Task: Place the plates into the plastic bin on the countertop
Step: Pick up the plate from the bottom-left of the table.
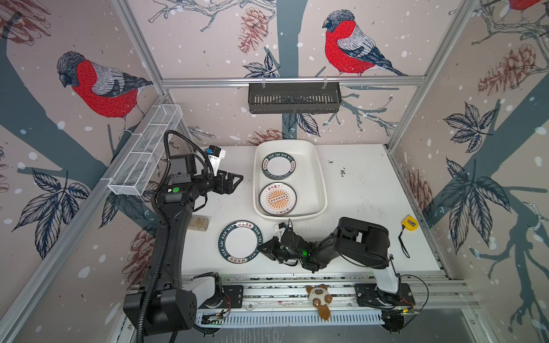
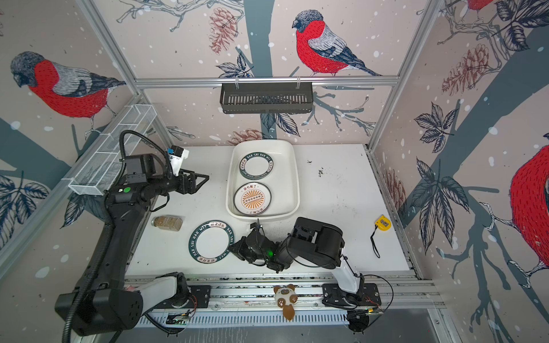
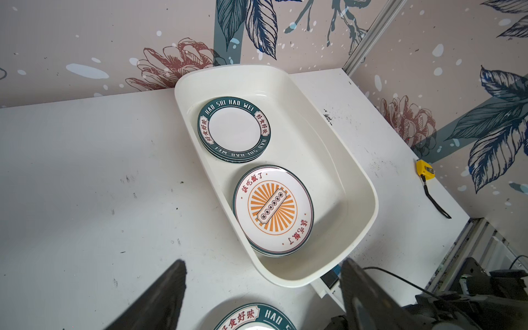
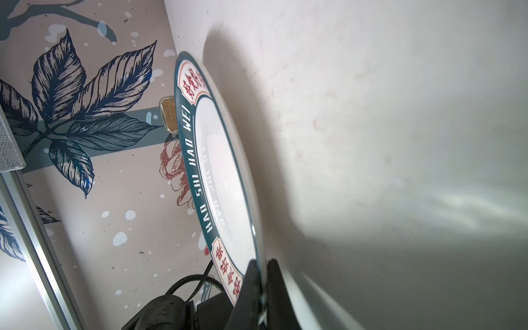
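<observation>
White bin holds plate stacks — right hand pinches a plate, left hand wide.

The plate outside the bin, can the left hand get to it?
Probably yes. The left hand is open and empty, and only bare countertop lies between it and the plate. But the right hand is shut on its rim, so it may not need to.
</observation>
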Tool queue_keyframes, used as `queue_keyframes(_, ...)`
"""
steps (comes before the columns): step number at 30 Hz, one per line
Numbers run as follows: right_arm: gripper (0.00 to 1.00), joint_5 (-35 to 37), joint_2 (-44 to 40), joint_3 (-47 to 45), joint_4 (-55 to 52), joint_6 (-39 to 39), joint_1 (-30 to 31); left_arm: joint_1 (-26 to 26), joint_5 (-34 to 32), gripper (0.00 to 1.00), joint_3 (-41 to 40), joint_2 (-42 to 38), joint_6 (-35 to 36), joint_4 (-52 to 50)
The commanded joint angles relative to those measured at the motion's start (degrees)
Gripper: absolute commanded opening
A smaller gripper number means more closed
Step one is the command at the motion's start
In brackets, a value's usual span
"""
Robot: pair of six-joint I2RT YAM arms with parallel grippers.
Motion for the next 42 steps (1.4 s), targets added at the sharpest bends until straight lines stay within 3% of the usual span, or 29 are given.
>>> queue_keyframes(1, 0.00, -0.84, -0.89, -0.11, 2.69, -0.38, 0.13, 0.22, 1.21, 0.84, 0.34, -0.08, -1.82, 2.24)
queue_keyframes(16, 0.00, -2.17, -1.97, -1.33, 5.49, -0.46, 0.77, 0.18, -0.69, 0.87, 3.54, 0.53, -4.53, 0.49)
queue_keyframes(23, 0.00, -1.66, -3.85, -3.13, 6.91, -0.72, 0.85, 0.21, -1.31, 0.96, 3.04, -1.61, -4.91, 1.87)
queue_keyframes(42, 0.00, -1.73, -8.93, -5.43, 8.11, -2.04, 1.46, 0.18, -4.10, 0.94, 11.59, 0.28, -6.80, -2.84)
